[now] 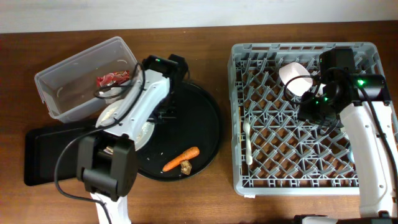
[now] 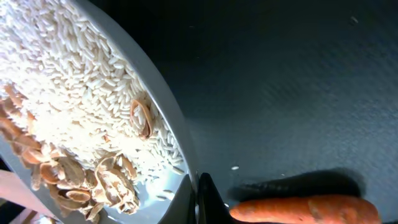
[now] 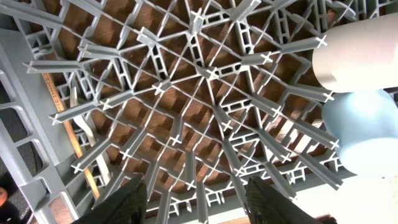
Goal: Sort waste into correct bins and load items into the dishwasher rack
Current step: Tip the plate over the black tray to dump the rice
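Surface [image 1: 224,208]: wooden.
Left end effector [image 1: 166,114]: at plate [image 1: 147,132] rim, presumably for tipping; grip cannot be told.
Right end effector [image 3: 202,199]: wide, empty, over rack [image 1: 305,185].

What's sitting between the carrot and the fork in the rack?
In the overhead view: bare round black tray beyond the carrot, a narrow strip of wooden table, then the dishwasher rack's grey wall just before the fork.

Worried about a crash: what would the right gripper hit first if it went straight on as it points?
Probably the rack, its lattice floor and pegs; the open right gripper aims right at them. The white cup and blue cup lie off to one side. Depth is unclear.
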### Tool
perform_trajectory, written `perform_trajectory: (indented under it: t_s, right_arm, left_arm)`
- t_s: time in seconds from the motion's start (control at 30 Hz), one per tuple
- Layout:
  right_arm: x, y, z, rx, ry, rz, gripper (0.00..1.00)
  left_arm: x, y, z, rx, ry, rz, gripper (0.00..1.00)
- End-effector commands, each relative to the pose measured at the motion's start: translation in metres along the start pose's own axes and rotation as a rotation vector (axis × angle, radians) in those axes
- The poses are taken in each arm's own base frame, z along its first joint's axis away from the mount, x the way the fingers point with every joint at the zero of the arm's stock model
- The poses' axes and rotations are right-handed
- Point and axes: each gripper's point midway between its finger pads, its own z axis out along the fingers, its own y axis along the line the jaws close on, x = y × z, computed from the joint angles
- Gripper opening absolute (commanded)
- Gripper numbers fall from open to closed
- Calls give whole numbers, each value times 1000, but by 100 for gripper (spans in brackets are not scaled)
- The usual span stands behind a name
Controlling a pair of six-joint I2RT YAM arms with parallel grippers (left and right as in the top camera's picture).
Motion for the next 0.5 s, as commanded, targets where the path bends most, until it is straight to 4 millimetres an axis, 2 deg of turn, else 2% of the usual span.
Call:
perform_trajectory:
  t_s: [0.0, 0.13, 0.33, 0.4, 0.47]
  right_arm:
    - [-2, -4, -1, 16, -8, -12, 54]
    - [-2, -4, -1, 17, -7, -12, 54]
    - [-2, -4, -1, 17, -7, -12, 54]
    - [-2, -4, -1, 17, -7, -12, 54]
    - [-2, -4, -1, 17, -7, -12, 54]
  left_arm:
    - [-11, 38, -28, 62, -64, -116, 0]
    - [-14, 59, -29, 204, -25, -150, 0]
    - [-16, 70, -32, 439, 20, -144, 0]
    - [-15, 79, -31, 452, 24, -154, 0]
    - [-15, 77, -35, 539, 29, -127, 0]
